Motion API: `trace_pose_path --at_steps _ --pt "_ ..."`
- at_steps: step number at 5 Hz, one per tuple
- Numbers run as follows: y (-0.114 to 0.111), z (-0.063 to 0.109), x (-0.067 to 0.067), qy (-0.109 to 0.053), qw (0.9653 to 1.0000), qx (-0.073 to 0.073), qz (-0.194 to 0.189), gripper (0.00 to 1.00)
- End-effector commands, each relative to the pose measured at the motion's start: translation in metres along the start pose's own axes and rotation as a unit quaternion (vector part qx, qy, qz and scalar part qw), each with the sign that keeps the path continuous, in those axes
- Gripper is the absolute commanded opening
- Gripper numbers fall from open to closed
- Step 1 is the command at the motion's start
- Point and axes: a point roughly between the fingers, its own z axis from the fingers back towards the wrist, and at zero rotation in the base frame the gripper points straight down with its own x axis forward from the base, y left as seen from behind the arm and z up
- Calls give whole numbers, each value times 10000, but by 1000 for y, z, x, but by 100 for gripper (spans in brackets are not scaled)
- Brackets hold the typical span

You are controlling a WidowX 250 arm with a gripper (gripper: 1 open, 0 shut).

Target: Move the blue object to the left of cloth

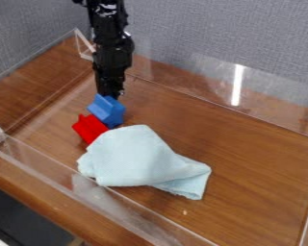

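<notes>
The blue object (108,109) is a small bright blue block on the wooden table, just behind the cloth's upper left corner. The cloth (143,161) is pale light blue and rumpled, lying in the middle front of the table. My gripper (111,92) hangs straight down from the black arm, its fingers shut together, with the tips right at the top back edge of the blue object. I see nothing pinched between the fingers. Whether the tips touch the block is unclear.
A red block (88,128) sits against the blue one's front left side, touching the cloth's edge. Low clear plastic walls (234,82) ring the wooden table (246,135). Bare wood lies left of the blocks and right of the cloth.
</notes>
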Motion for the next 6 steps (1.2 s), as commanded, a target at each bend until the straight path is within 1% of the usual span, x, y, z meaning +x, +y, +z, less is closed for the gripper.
trace_pose_path --at_steps 1,4,6 --pt "12 28 -5 -252 9992 268 151 0" --pt "17 28 -11 -246 9990 260 258 0" --pt "19 31 -14 -252 9989 268 286 0"
